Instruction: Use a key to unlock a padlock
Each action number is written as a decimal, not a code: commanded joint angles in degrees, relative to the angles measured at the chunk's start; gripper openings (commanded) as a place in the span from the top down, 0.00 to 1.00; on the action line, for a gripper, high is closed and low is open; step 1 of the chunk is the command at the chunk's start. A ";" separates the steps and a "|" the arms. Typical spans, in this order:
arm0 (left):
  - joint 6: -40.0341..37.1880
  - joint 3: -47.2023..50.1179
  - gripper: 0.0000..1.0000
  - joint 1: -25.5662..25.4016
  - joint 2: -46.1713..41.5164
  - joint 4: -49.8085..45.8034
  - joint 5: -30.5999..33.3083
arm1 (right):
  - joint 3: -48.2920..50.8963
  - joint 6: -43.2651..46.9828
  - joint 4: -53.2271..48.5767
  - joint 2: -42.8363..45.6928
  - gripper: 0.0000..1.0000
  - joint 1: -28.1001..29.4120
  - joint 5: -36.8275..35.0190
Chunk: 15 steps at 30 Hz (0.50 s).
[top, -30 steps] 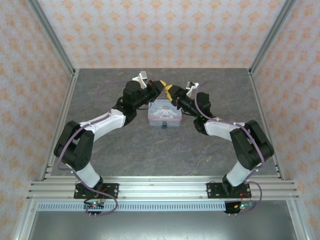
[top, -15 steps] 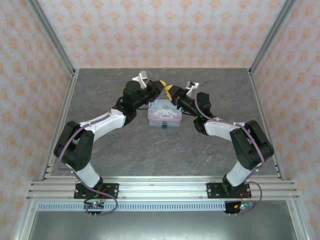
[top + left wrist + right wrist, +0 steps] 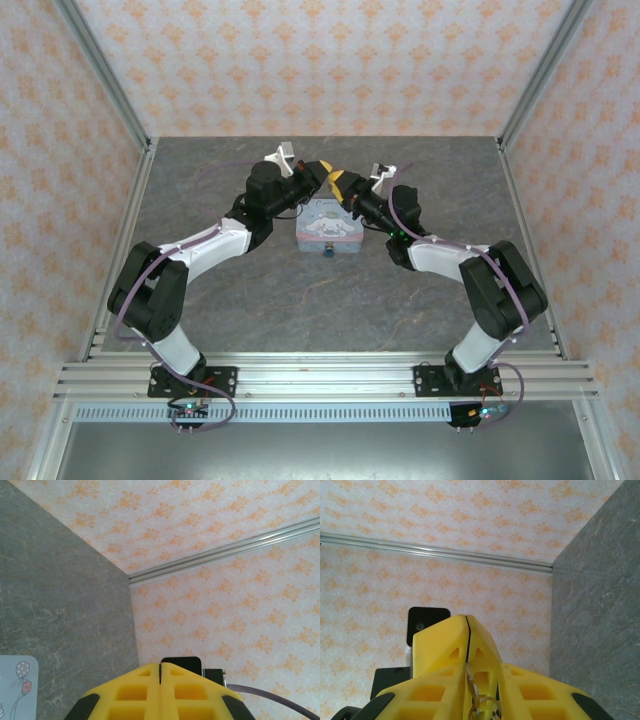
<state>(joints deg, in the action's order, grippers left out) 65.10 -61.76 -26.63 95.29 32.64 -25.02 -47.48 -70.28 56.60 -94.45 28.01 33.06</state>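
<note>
At the near edge of the tin (image 3: 325, 225), on the desk (image 3: 250, 300), the padlock (image 3: 328, 253) lies toward the bases from both arms, roughly equally near each: left end effector (image 3: 160, 666) pressed together on the key, right end effector (image 3: 466, 619) still closing around the key (image 3: 470, 680).

Both arms reach forward, wrists angled inward; left end effector (image 3: 160, 666) closed; right end effector (image 3: 466, 617) partly open, closing towards key (image 3: 470, 680)

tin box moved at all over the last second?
No. In the top view the tin box lies at the same spot on the table's grey veining as before, with the padlock at its near edge.
</note>
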 commanded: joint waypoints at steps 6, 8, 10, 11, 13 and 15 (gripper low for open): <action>-0.40 0.23 1.00 -0.21 -1.78 2.32 1.02 | 0.71 0.32 2.97 0.57 0.86 0.38 0.60; -0.41 0.17 1.00 -0.21 -1.78 2.26 1.00 | 0.98 0.40 2.99 0.61 0.90 0.38 0.43; -0.50 0.20 1.00 -0.23 -1.95 2.18 1.14 | 1.34 0.50 3.00 0.72 0.98 0.38 0.13; -0.43 0.30 1.00 -0.22 -2.03 2.14 1.20 | 1.51 0.50 2.92 0.80 1.00 0.32 0.03; -0.56 0.42 1.00 -0.17 -2.43 1.99 1.37 | 2.15 0.66 2.78 0.85 1.00 0.24 -0.27; -0.67 0.82 1.00 -0.05 -2.90 1.85 1.68 | 2.68 0.58 2.73 0.92 1.00 0.04 -0.69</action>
<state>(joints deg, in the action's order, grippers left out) 65.08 -61.45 -26.63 95.22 32.56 -24.71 -46.39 -70.41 58.22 -94.43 28.10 32.75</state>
